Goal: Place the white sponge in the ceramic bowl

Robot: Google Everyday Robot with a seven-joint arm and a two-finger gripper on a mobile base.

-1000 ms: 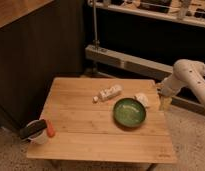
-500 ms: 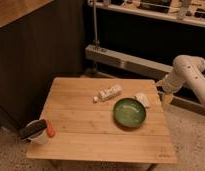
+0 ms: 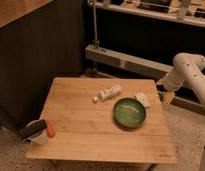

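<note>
Dim, warm light. Gripper (image 3: 168,95) hangs just past the right edge of the table (image 3: 86,125), whose surface left of it is brightest; the wall (image 3: 141,40) behind is nearly black.

This looks like a robot test room more than a home — a small wooden table (image 3: 86,130) stands alone on a speckled hard floor (image 3: 188,131), with metal shelving rails (image 3: 126,61) and dark panels (image 3: 46,45) behind it. A white robot arm (image 3: 188,65) is at the right, and its gripper (image 3: 169,95) hangs just beside the table's right edge.
</note>
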